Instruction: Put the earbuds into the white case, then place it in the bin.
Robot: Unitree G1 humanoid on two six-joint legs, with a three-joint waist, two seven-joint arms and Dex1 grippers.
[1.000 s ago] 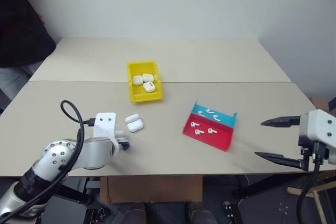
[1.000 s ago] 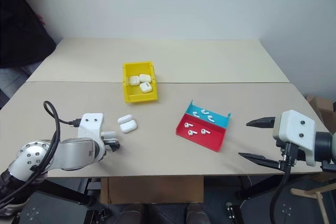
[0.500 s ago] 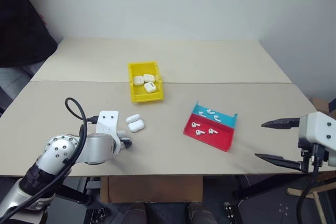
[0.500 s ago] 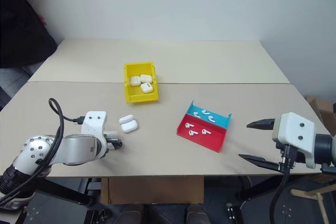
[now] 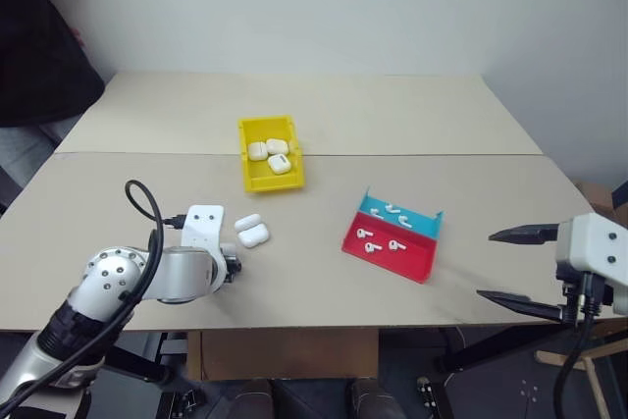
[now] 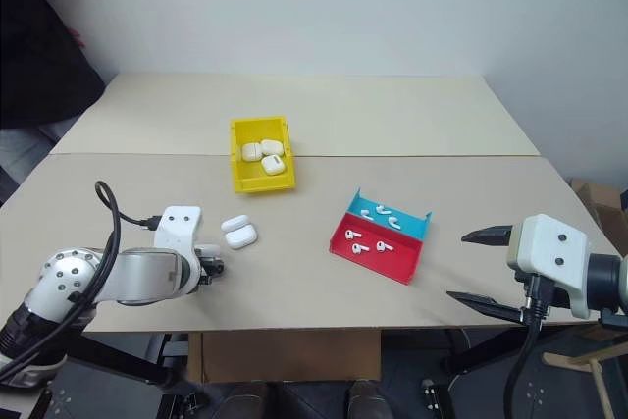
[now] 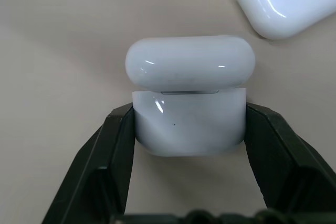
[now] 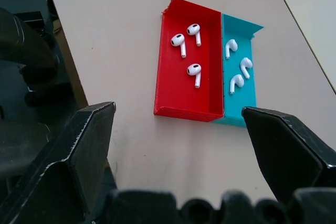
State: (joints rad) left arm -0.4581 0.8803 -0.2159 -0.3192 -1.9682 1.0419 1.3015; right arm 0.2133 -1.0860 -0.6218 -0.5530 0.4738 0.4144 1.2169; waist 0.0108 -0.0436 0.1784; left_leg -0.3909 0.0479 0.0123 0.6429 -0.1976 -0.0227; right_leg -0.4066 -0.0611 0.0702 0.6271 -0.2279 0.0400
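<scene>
Up close, the left gripper is clamped on the body of a white case, one black finger pressed to each side, with the rounded lid swung up and open above the fingers. Seen from the head, that case sits on the beige table toward its near left side, between the fingers of the left gripper, with the lid on its far side. Another glossy white object, only partly seen in the left wrist view, lies close beyond the held case. Farther back, near the seam across the table, the yellow bin holds three more white cases clustered in its far half. To the right of the held case and well apart from it, the red-and-blue tray carries the earbuds: three in the red compartment and three in the blue one, all lying flat with their short stems showing. On the robot's right, the right gripper hangs off the near right edge of the table with its two fingers spread wide and nothing between them, aimed toward the tray. A person in dark clothing stands at the far left corner.
</scene>
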